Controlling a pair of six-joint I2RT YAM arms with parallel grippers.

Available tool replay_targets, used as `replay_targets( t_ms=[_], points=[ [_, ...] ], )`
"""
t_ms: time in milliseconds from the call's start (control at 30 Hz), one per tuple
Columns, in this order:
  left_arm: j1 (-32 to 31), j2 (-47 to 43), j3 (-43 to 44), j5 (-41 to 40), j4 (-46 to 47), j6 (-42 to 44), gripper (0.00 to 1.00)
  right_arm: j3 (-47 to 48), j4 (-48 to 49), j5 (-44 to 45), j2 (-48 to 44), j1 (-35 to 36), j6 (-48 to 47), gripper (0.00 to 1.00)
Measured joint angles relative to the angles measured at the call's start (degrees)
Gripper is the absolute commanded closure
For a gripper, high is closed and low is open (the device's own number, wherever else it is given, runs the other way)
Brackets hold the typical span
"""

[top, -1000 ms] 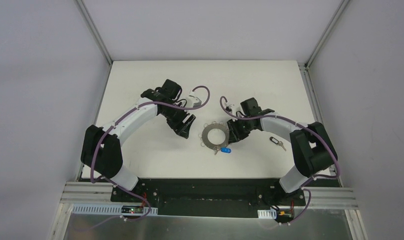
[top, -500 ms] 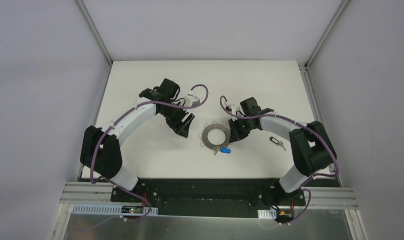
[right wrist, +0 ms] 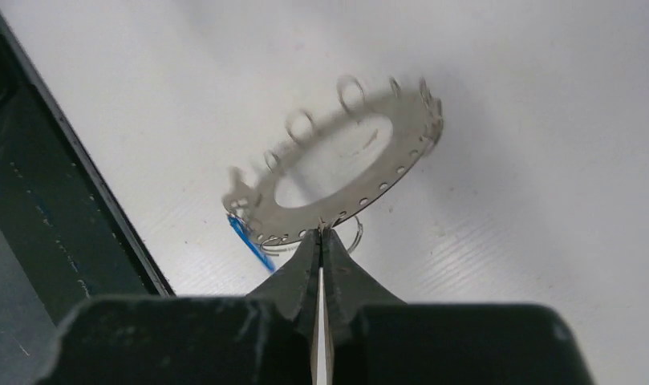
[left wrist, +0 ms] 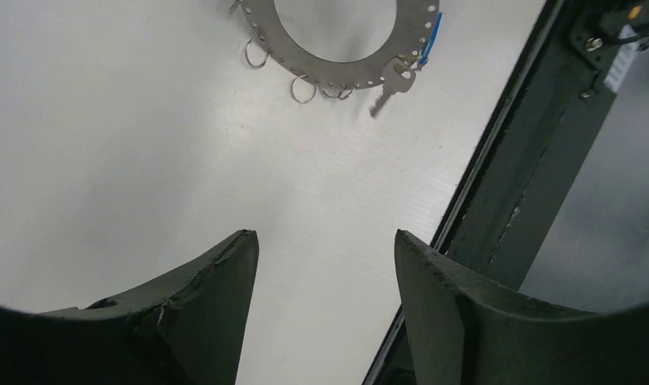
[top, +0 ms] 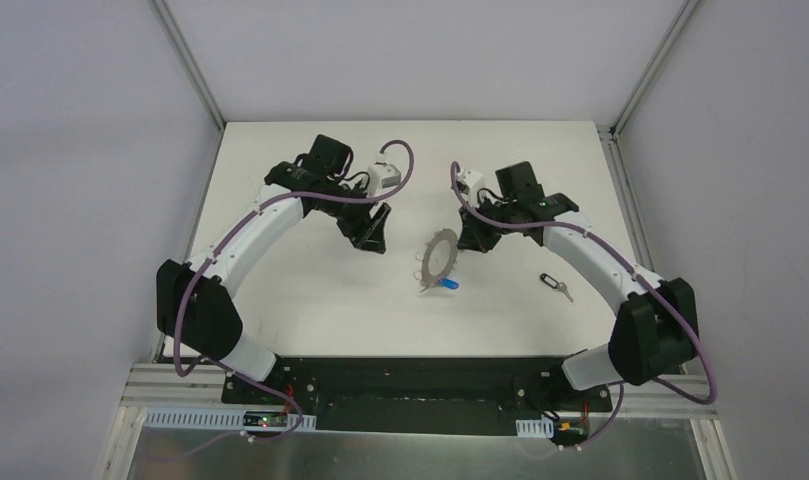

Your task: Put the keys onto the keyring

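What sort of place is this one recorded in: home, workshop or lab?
Probably a lab robot cell rather than a home or workshop: a bare white table, boxed in by plain grey panels on aluminium framing, with exposed purple cabling looping off the robot.

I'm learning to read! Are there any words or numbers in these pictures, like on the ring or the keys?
None: no word, number or sign can be read in any view.
Keyring: plain metal with small holes, no writing shows.
Blue key: too small to tell.
Black key: too small to tell.
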Motion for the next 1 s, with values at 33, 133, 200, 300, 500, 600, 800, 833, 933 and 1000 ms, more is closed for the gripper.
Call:
replay_targets(
  t_ms=[33,133,200,300,500,600,800,833,933,1000],
  points=[
    [0.00,-0.28,0.70,1.42,0.57,-0.04,0.39,1.05,-0.44,-0.81,-1.07,-0.07,-0.79,1.00],
    [-0.02,-0.87,2.71,7.26,3.23,-0.42,0.44,4.09,-1.60,-4.33,-4.94,-0.09,-3.04,1.00],
    [-0.07,-1.38,3.23,11.96,6.69,-1.53,0.47,5.35,-2.03,-7.13,-7.41,-0.09,-3.85,1.00],
    [-0.68,-2.12,3.28,17.16,12.31,-3.50,0.50,6.88,-2.01,-11.32,-9.84,-0.15,-3.69,1.00],
    [-5.09,-2.78,5.03,22.16,19.47,-6.36,0.57,8.31,-0.61,-18.95,-10.51,-0.17,0.13,1.00],
    [-7.02,-2.80,6.16,23.21,21.09,-7.10,0.60,8.63,-0.44,-20.85,-10.49,-0.20,1.79,1.00],
    [-9.60,-2.75,6.43,23.37,21.42,-6.34,0.62,8.57,1.29,-25.05,-10.49,-0.44,5.88,1.00],
    [-9.94,-2.75,6.43,23.43,21.31,-5.99,0.63,8.39,2.29,-25.99,-10.49,-0.63,6.73,1.00],
    [-10.27,-2.73,6.43,23.58,21.16,-5.01,0.63,7.30,5.79,-28.57,-10.54,-1.49,9.75,1.00],
    [-10.29,-2.73,6.36,23.89,21.24,-4.63,0.64,5.99,8.20,-30.27,-10.54,-2.05,11.93,1.00]
  ],
)
